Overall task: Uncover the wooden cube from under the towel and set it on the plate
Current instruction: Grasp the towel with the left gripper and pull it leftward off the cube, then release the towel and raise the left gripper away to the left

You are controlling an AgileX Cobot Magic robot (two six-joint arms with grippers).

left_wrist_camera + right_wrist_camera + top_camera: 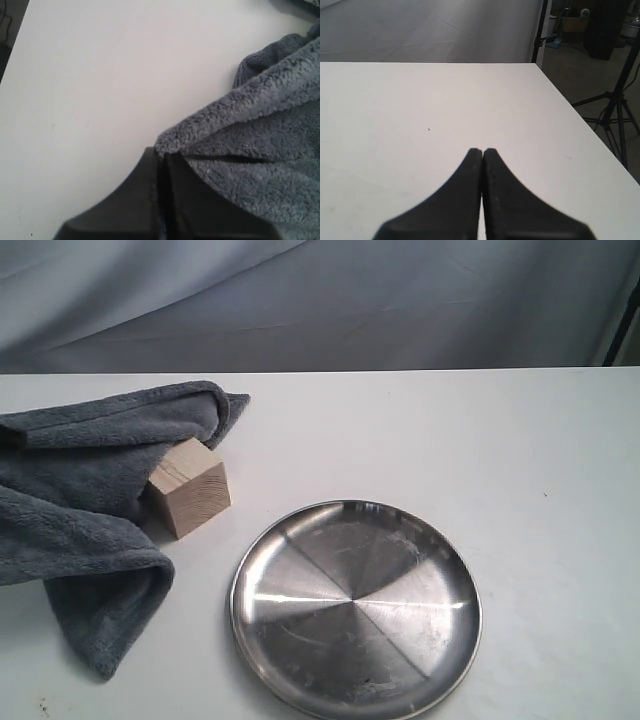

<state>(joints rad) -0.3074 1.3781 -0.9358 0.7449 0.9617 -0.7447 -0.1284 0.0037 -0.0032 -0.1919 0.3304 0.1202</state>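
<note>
The wooden cube (188,487) stands mostly uncovered on the white table, its far left side touching the towel (80,490), which lies bunched and folded back at the left. To the cube's right and nearer the front lies the steel plate (300,640), with nothing on it. Only the tip of my left gripper shows in the exterior view, at the left edge. In the left wrist view my left gripper (161,152) is shut with an edge of the towel (260,150) pinched at its tips. My right gripper (482,150) is shut on nothing above bare table; the cube and plate are out of both wrist views.
The white table (450,440) runs back to a grey cloth backdrop (350,300). In the right wrist view the table's side edge (580,125) drops to a floor with a tripod stand (615,110).
</note>
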